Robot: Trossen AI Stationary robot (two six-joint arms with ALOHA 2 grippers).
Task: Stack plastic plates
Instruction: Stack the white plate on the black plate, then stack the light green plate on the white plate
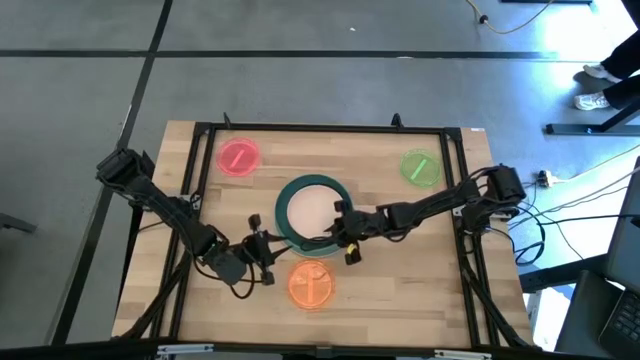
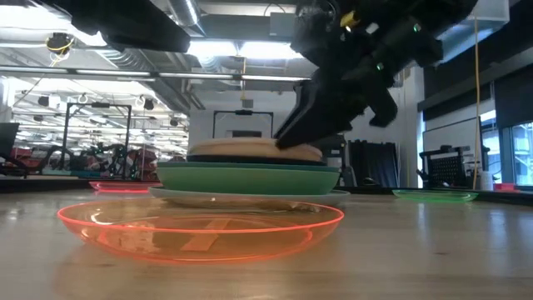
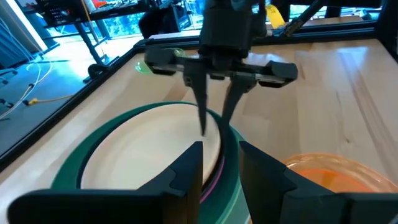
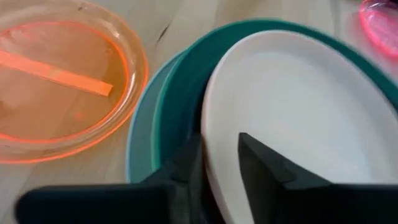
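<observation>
While the wooden table (image 1: 400,300) carries everything, the biggest thing on it is the stack of plates (image 1: 310,212) at its middle: a pale bottom plate (image 2: 250,197), a light green plate (image 2: 250,177), a teal plate (image 4: 186,81), and a peach plate (image 4: 298,106) on top. The right gripper (image 1: 340,232) stands at the stack's near rim, its jaws narrow with the peach plate's edge between them. The left gripper (image 1: 268,262) sits just beside the stack's near rim, jaws narrowly parted and holding nothing. Close beside the left jaws lies the orange plate (image 1: 311,284). Well apart from both grippers, toward the far edge, lie the pink plate (image 1: 238,158) and the small green plate (image 1: 420,167).
</observation>
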